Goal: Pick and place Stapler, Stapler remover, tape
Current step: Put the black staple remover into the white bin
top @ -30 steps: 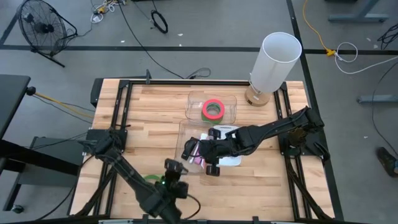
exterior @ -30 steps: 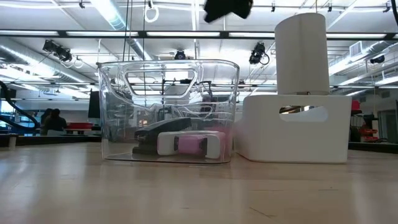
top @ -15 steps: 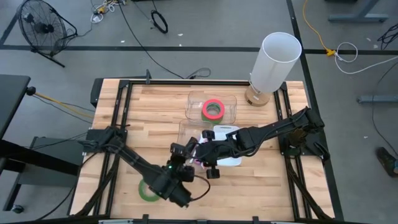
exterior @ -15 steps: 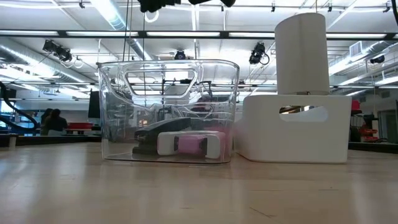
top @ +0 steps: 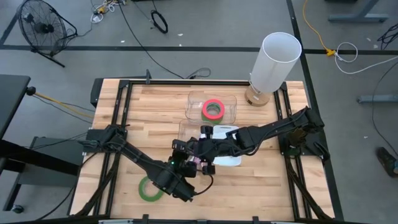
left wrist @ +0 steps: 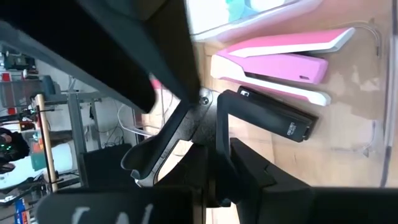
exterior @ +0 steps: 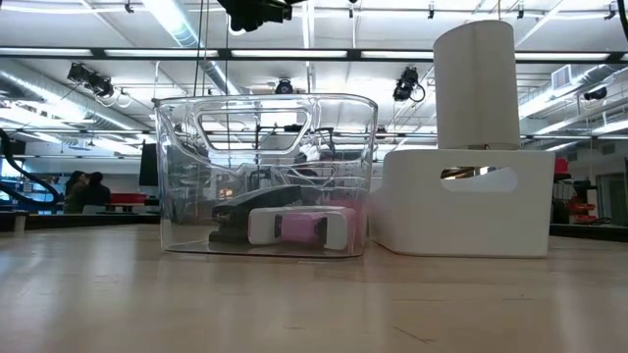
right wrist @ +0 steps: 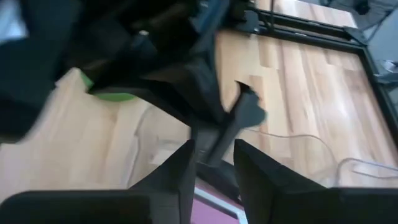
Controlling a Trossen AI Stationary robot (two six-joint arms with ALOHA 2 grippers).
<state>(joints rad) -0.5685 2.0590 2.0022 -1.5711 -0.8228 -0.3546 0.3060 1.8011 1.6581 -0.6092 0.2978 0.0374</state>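
Left tool (top: pixel 186 158) moved up over clear bin (top: pixel 184 134); green tape (top: pixel 149 190) well behind.

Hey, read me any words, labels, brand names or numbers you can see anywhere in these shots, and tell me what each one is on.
Nothing can be read.
Black stapler: a small white mark on its end, too small to read.
Pink stapler: a tiny dark mark on its side, unreadable.
Red-pink tape, green tape, white tube: no text visible.

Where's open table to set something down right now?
Bare wood lies along the left edge beside the clear plastic bin, and at the front right corner past the white tray. The centre is crowded: both hands meet there. The green tape ring takes the front left.
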